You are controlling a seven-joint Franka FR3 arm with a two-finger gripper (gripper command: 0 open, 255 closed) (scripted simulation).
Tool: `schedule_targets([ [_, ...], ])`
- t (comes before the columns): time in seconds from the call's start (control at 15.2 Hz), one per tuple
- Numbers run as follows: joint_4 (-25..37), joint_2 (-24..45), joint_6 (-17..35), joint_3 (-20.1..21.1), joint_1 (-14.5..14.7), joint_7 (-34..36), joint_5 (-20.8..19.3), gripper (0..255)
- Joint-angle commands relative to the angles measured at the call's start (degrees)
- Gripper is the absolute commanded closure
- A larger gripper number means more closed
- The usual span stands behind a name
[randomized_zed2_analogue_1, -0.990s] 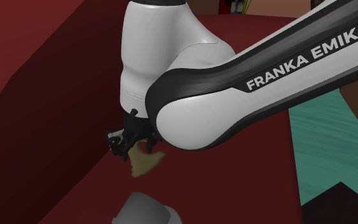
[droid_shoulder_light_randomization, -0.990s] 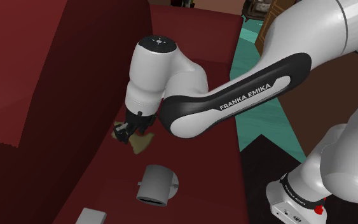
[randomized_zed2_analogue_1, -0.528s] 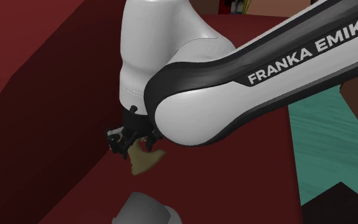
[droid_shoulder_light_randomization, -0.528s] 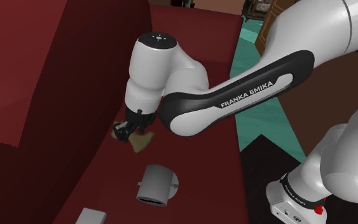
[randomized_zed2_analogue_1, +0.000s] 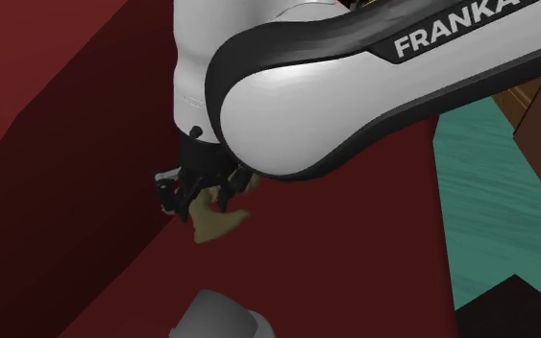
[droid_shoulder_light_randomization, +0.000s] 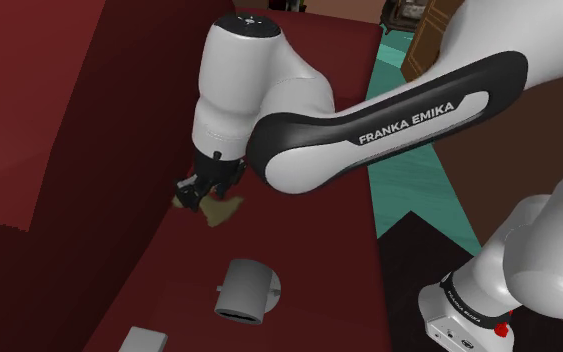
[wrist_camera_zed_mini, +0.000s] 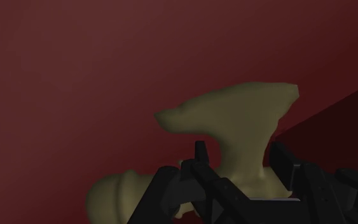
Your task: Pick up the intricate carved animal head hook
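- Hook (wrist_camera_zed_mini: 234, 121) – olive-tan carved piece, sits right in the claw. Its narrow neck runs down btwn the two black fingers, and the wide pointed head sticks out past the tips.
- Gripper (wrist_camera_zed_mini: 238, 153): fingers closed in on that neck, one each side, only a narrow gap btwn them with the hook filling it. It has hold of the hook.
- Shoulder view: hook (droid_shoulder_light_randomization: 216, 208) pokes out just under the gripper (droid_shoulder_light_randomization: 204, 190), tan tip to that view's right of the fingers.
- 2nd exterior view: same story, hook (randomized_zed2_analogue_1: 216, 223) hangs below the gripper (randomized_zed2_analogue_1: 193, 195), wrist pointing down.
- Under it all is the dark red surface (droid_shoulder_light_randomization: 309, 260). Can't tell if the hook's low edge touches it or is clear.
- Just left in the shoulder view is a raised red wall (droid_shoulder_light_randomization: 89, 150), so the hook is close to the foot of it.
- Nearer the camera, apart from the hook, a grey cylinder (droid_shoulder_light_randomization: 244, 290) lies on its side on the red.
- Grey flat block (droid_shoulder_light_randomization: 141, 340) at the near edge, further off.
- Teal floor strip (droid_shoulder_light_randomization: 409, 180) off to the shoulder view's right, past the red.
- Stand (droid_shoulder_light_randomization: 464, 315) in the lower right corner.
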Motion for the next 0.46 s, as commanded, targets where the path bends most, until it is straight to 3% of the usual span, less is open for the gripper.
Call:
schedule_targets([
  [0.0,1.15,-0.65,-1.65,0.06,-0.07,-0.44,0.62,255],
  [0.4,3.27,-1.74,-4.65,0.10,-0.18,-1.20,1.61,255],
])
